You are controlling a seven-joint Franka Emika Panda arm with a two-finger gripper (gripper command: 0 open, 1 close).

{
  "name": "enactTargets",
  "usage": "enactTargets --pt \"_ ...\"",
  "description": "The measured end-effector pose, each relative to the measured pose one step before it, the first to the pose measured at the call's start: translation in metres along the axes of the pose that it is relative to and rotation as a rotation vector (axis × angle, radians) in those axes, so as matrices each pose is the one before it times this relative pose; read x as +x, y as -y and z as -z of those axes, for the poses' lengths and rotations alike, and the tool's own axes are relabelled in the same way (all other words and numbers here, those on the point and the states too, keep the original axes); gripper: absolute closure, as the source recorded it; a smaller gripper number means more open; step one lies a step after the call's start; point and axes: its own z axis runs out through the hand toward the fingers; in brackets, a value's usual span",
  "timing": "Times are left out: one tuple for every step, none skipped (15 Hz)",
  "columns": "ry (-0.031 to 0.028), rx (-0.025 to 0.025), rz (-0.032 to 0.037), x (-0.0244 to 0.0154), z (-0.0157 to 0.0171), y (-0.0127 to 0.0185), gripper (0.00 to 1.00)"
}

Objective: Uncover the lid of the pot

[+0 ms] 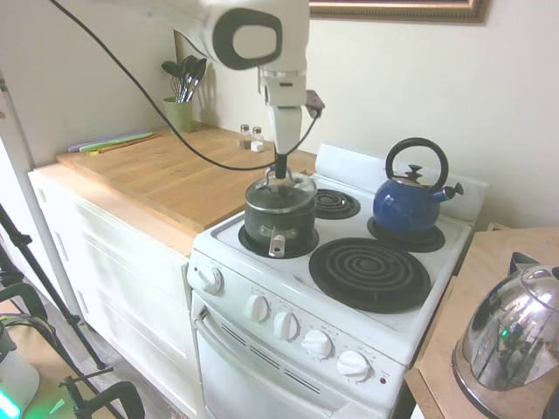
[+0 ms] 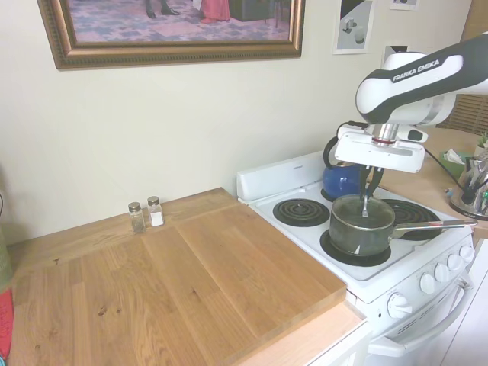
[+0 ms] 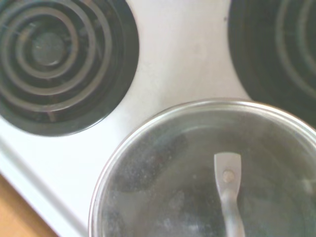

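The dark pot [image 1: 279, 229] [image 2: 358, 235] stands on the stove's front burner nearest the wooden counter, its handle [image 2: 433, 226] pointing off the stove's front. The glass lid [image 1: 281, 190] [image 2: 363, 209] lies at the pot's rim; whether it rests on the rim or hangs just above it I cannot tell. My gripper [image 1: 281, 171] [image 2: 366, 200] comes straight down over the lid's centre and is shut on the lid's loop handle. Up close in the wrist view are the lid [image 3: 173, 187] and its metal handle [image 3: 228, 187].
A blue kettle [image 1: 409, 205] [image 2: 341, 179] sits on the back burner beyond the pot. A shiny steel kettle [image 1: 515, 336] stands on the side counter. Two bare coil burners [image 1: 370, 272] [image 2: 301, 211] flank the pot. Two shakers [image 2: 146, 215] and a utensil cup [image 1: 179, 112] stand on the wooden counter [image 2: 191, 282].
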Motion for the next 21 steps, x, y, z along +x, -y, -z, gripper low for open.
enactTargets --pt "-0.01461 0.02533 0.01131 -0.00886 0.01785 -0.01041 1.0" --pt "-0.02658 0.02456 0.01215 -0.01554 0.01796 -0.00929 1.0" --pt "-0.03583 0.02042 0.01445 -0.02287 0.01695 -0.00619 1.0" --pt "-0.03812 0.01539 0.01912 -0.02929 0.01451 -0.00212 1.0" --pt "-0.03671 0.00842 0.02213 -0.03591 0.01083 0.0009 1.0" --pt "-0.03588 -0.00033 0.01851 -0.0384 0.0062 0.00428 1.0" --pt "-0.03136 -0.00304 0.01958 -0.03556 0.00181 0.00525 1.0" --pt "-0.02722 -0.01005 0.01872 -0.02963 -0.00189 0.00582 1.0" --pt "-0.02336 -0.01537 0.02503 -0.02571 -0.00575 0.00905 1.0" --pt "-0.01382 -0.01853 0.02937 -0.02001 -0.00884 0.01375 1.0" --pt "-0.00346 -0.02307 0.02827 -0.01514 -0.01256 0.01634 1.0" --pt "-0.00344 -0.02974 0.02647 -0.01423 -0.01746 0.01759 1.0" --pt "-0.00955 -0.02899 0.01748 -0.01185 -0.01939 0.01624 1.0" --pt "-0.00623 -0.0243 0.01479 -0.00973 -0.01707 0.01506 1.0" --pt "-0.00474 -0.02121 0.01715 -0.00937 -0.01312 0.01246 1.0" --pt "-0.00473 -0.0189 0.01449 -0.00848 -0.01011 0.00858 1.0" --pt "-0.00322 -0.0168 0.01241 -0.00773 -0.00772 0.00544 1.0" --pt "-0.00225 -0.01475 0.01189 -0.00724 -0.00571 0.00343 1.0" --pt "-0.00424 -0.01681 0.00983 -0.00619 -0.00559 0.00255 1.0" --pt "-0.00381 -0.01513 0.00747 -0.00452 -0.00675 0.00268 1.0" --pt "-0.0023 -0.01289 0.00548 -0.0036 -0.00704 0.00292 1.0"
